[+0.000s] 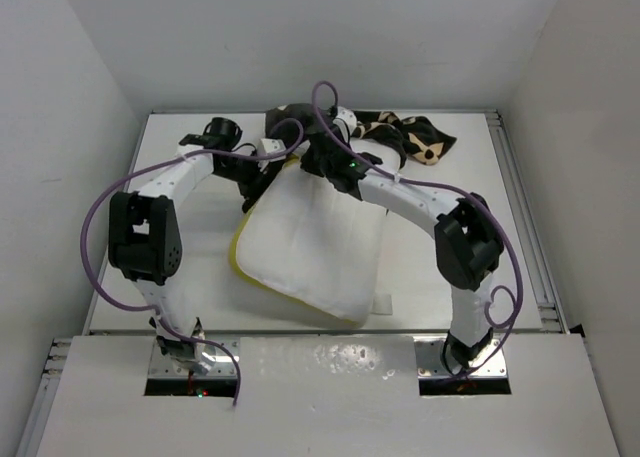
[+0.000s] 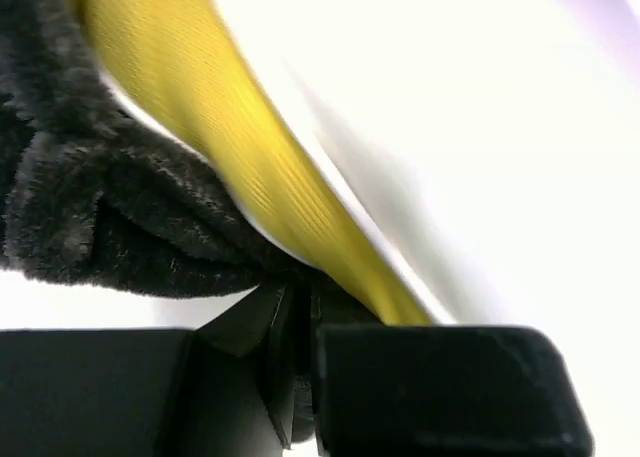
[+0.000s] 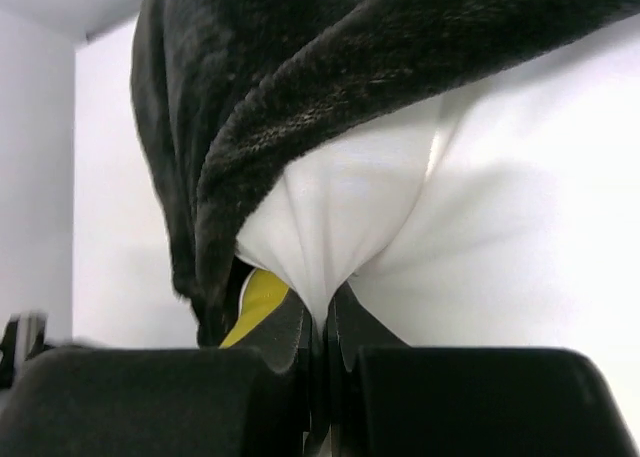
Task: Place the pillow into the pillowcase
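The white pillow (image 1: 315, 247) with its yellow band lies in the middle of the table, its far end under both grippers. The black flowered pillowcase (image 1: 420, 137) is bunched at the back, partly hidden by the arms. My left gripper (image 1: 258, 177) is at the pillow's far left corner. In the left wrist view it (image 2: 297, 297) is shut on the pillowcase's black edge (image 2: 110, 207), beside the pillow's yellow band (image 2: 250, 167). My right gripper (image 1: 320, 162) is at the pillow's far edge. In the right wrist view it (image 3: 322, 317) pinches the pillow's white cloth (image 3: 480, 227), with the pillowcase (image 3: 300, 77) draped over it.
The white table (image 1: 190, 277) is boxed in by white walls at the left, back and right. A metal rail (image 1: 522, 217) runs along its right edge. Purple cables (image 1: 95, 227) loop off both arms. A small white tag (image 1: 383, 305) sticks out at the pillow's near right corner.
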Available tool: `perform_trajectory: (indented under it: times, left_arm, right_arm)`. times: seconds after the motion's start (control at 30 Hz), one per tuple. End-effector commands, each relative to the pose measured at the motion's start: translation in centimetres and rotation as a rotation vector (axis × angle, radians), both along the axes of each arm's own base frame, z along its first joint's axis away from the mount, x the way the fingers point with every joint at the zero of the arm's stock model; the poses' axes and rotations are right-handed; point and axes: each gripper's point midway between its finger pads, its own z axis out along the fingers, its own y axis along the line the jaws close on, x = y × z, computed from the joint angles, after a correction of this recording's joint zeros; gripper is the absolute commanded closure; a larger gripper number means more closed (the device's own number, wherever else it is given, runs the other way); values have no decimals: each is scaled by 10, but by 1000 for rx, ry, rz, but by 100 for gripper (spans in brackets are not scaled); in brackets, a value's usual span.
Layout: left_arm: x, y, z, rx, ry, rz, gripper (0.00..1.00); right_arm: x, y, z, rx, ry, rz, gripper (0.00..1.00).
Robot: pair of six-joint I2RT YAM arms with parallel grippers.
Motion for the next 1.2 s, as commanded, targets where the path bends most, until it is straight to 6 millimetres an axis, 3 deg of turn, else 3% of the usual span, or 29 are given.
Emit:
perform_trajectory:
  times: [0.0,0.07,0.13,0.17,0.3,0.33,0.37,0.4,0.43,0.47,0.5,0.53,0.57,0.63,0.67,0.7,0.77,0.8,0.83,0.87,0.9,0.93,0.97,1.0,1.03,1.07,1.1,1.17]
  left_arm:
    - [-60,-12,18,-63,87,-216,100]
    - [-81,-17,23,-81,127,-282,100]
    - [-97,-17,27,-104,120,-366,100]
    - [-100,-14,30,-94,109,-367,100]
    - [-120,3,11,-34,137,-380,100]
    - [-120,6,8,-35,143,-366,100]
    - [-120,8,3,-34,180,-328,97]
    - [-117,9,-1,-29,190,-302,92]
    - [-109,12,-3,-25,180,-276,79]
    - [-108,15,-6,-15,194,-256,73]
    - [-105,16,-5,-17,196,-243,63]
    - [-105,20,-3,-16,201,-235,59]
    - [-101,22,3,-12,185,-231,56]
    - [-81,23,19,13,127,-197,55]
    - [-71,23,26,19,106,-169,55]
    - [-51,22,45,25,71,-100,59]
    - [-18,12,66,18,-7,-30,90]
    - [2,8,87,22,-29,69,100]
    - [19,-6,100,19,-100,92,100]
    - [35,-11,116,29,-138,144,100]
    - [39,-30,124,31,-181,112,100]
    - [48,-37,125,58,-214,114,100]
    - [57,-46,139,58,-263,126,93]
    - [62,-56,140,64,-285,125,73]
    - [69,-77,143,58,-337,108,65]
    - [75,-84,142,74,-366,122,58]
    - [85,-105,141,54,-417,113,46]
    - [100,-118,132,74,-452,173,41]
  right_arm:
    - [40,-15,99,214,-278,-190,100]
    - [43,-7,69,154,-227,-170,100]
    - [47,-5,54,88,-206,-167,100]
    - [47,-12,23,4,-148,-172,100]
    - [45,-19,-22,-24,-12,-139,98]
    - [44,-16,-28,-17,6,-107,86]
    - [44,-11,-31,-31,2,-48,66]
    - [37,3,-32,-17,15,41,28]
    - [32,10,-27,-18,14,91,16]
    - [23,11,-30,-60,21,145,7]
    - [15,13,-12,-47,3,187,2]
    - [3,8,-19,-68,25,213,1]
    - [-13,-1,-7,-78,0,252,1]
    - [-34,-23,11,-109,-45,283,1]
    - [-41,-34,18,-111,-54,291,20]
    - [-48,-42,21,-124,-64,311,45]
    - [-64,-76,29,-119,-67,279,100]
    - [-68,-87,29,-115,-63,261,100]
    - [-77,-103,32,-107,-63,239,100]
    - [-75,-124,27,-103,-37,181,81]
    - [-80,-140,15,-107,-7,148,57]
    - [-79,-160,19,-91,-9,88,41]
    - [-79,-171,15,-88,-3,59,27]
    - [-80,-181,9,-84,7,39,8]
    - [-82,-198,-7,-81,42,-2,4]
    - [-80,-202,-13,-68,50,-4,2]
    - [-80,-208,-22,-51,78,7,1]
    - [-78,-209,-42,-45,133,26,1]
